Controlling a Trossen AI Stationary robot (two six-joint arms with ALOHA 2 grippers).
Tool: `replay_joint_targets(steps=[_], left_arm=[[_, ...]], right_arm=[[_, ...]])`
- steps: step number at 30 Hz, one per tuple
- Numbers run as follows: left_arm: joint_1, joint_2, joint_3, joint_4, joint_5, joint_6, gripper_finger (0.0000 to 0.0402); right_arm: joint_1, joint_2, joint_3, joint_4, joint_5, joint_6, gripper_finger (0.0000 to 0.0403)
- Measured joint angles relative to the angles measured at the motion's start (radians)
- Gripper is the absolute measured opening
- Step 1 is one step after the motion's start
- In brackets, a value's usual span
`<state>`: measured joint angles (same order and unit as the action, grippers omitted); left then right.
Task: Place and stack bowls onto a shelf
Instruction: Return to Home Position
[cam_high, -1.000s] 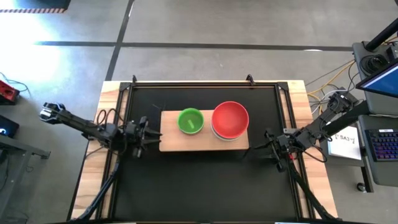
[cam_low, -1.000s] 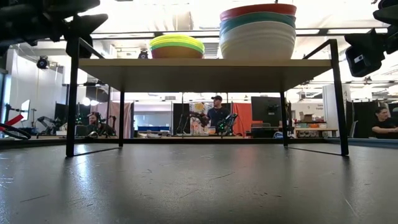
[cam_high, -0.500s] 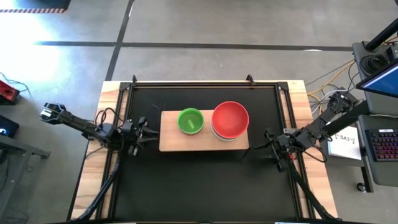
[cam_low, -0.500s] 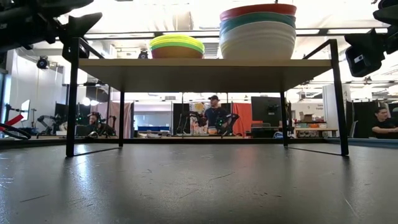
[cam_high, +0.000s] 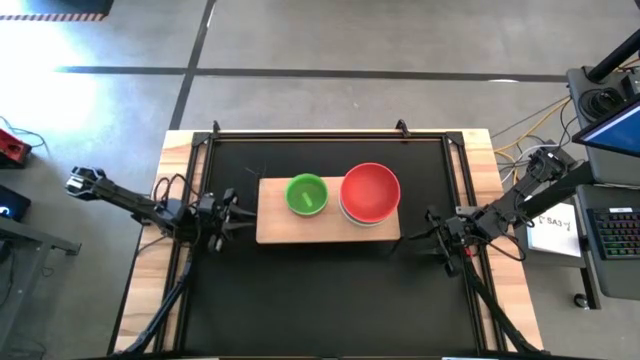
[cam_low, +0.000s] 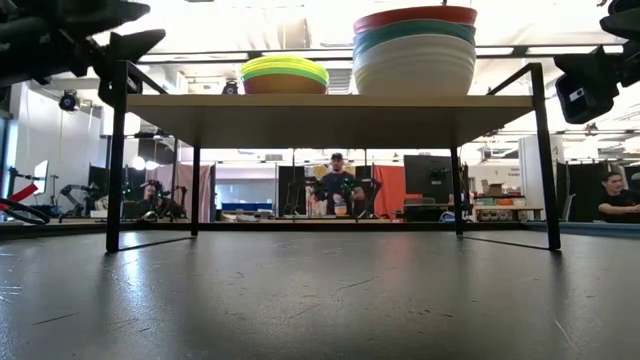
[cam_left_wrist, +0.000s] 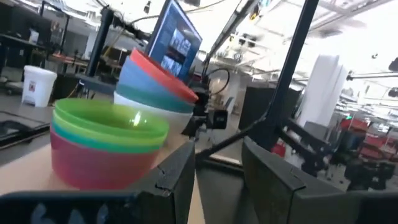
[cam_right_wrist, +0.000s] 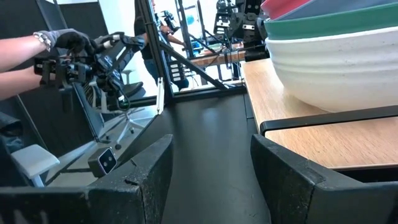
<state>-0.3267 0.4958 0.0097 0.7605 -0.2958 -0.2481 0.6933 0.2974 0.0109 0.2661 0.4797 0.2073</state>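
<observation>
The bowls stood in two stacks side by side on the shelf (cam_high: 272, 230), a pale wood board raised on dark legs (cam_low: 116, 150) over the black tabletop (cam_high: 320, 300). The larger stack (cam_low: 415, 50) sat toward the right arm's end, with the red bowl (cam_high: 370, 190) on top and the white bowl (cam_right_wrist: 336, 68) at its base. The smaller stack (cam_low: 284, 76) stood just beside it, near the middle of the board, topped by the bright green bowl (cam_high: 306, 194) with the magenta bowl (cam_left_wrist: 99, 165) lowest. The left hand (cam_high: 230, 212) hovered just off the shelf's left end, its fingers apart and holding nothing. The right hand (cam_high: 432, 236) hung off the shelf's right end, fingers likewise spread and empty. Beyond the tabletop, a person (cam_low: 337, 185) stood in the room behind.
</observation>
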Motion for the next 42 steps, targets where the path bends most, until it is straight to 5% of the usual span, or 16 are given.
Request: replay_joint_targets(steps=[19, 42], left_arm=[[0.038, -0.490, -0.001, -0.552, 0.000, 0.000, 0.0116], [0.319, -0.496, -0.001, -0.696, -0.002, -0.001, 0.0116]], right_arm=[[0.000, 0.000, 0.000, 0.000, 0.000, 0.000, 0.0203], [0.000, 0.000, 0.000, -0.001, 0.000, 0.000, 0.0203]])
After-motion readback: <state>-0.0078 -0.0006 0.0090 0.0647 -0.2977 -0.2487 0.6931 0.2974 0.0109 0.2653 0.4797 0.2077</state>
